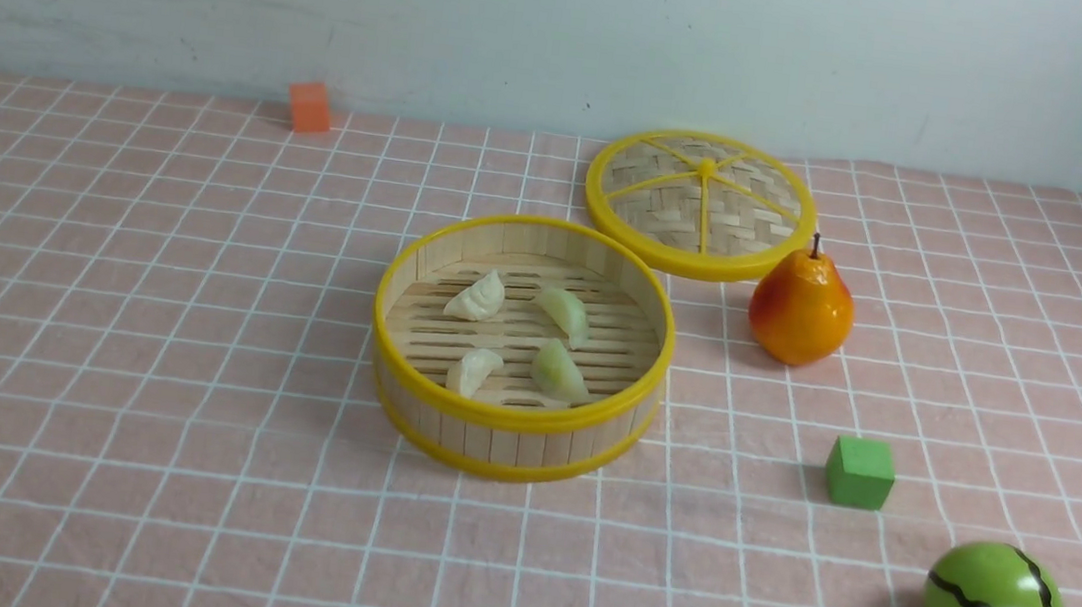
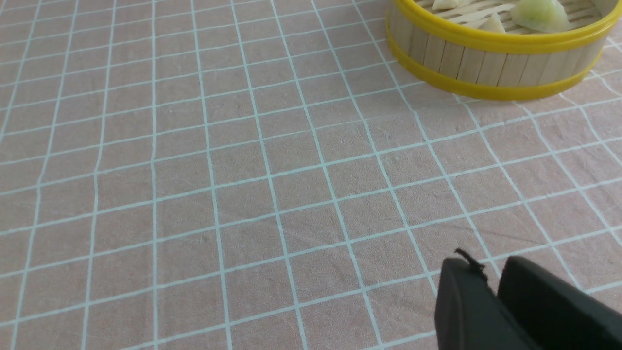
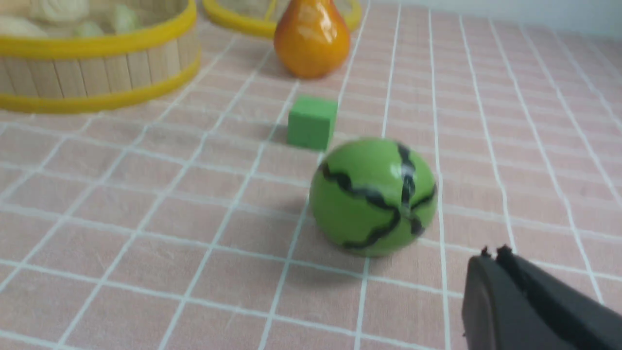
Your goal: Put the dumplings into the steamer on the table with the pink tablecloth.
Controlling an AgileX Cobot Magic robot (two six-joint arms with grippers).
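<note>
In your front view, all four dumplings (image 1: 518, 333) lie inside the steamer (image 1: 513, 427) on the pink tablecloth (image 1: 147, 322); its lid (image 1: 701, 205) sits at 1 o'clock, the pear (image 1: 801, 309) at 3 o'clock. Neither arm shows here.

Your left wrist view shows the left gripper (image 2: 491, 282) with fingers slightly open, holding nothing, over bare cloth.

Your right wrist view, blurred, shows the right gripper (image 3: 495, 265) closed, near the watermelon (image 3: 373, 195) and green cube (image 3: 312, 122).

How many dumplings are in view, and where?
4, all inside the round bamboo steamer: cream back-left, pale green back-right, cream front-left, pale green front-right. None seem hidden.
</note>
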